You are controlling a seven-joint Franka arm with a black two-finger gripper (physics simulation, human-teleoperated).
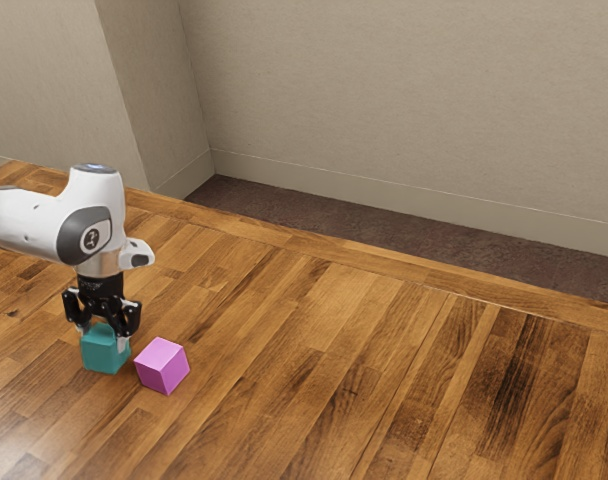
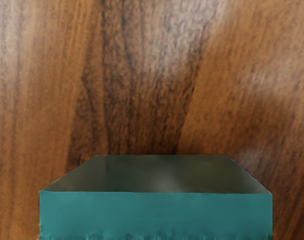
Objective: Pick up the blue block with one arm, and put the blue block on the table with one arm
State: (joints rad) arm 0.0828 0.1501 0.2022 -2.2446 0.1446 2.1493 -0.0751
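In the exterior view my gripper [image 1: 103,333] points down over the teal-blue block [image 1: 105,350], its fingers on two opposite sides of that block and shut on it. Parts of the far finger are hidden by the block. The wrist view has the same blue block [image 2: 155,215] large along its lower edge, squared up with my hand, one darker side face showing. Whether its underside touches the table [image 1: 314,390] cannot be told.
A pink block [image 1: 162,366] sits on the wooden surface close beside the blue one, toward the exterior view's right and slightly nearer that camera. Beyond the wood's far edge are a dark floor strip and a beige wall [image 1: 404,110].
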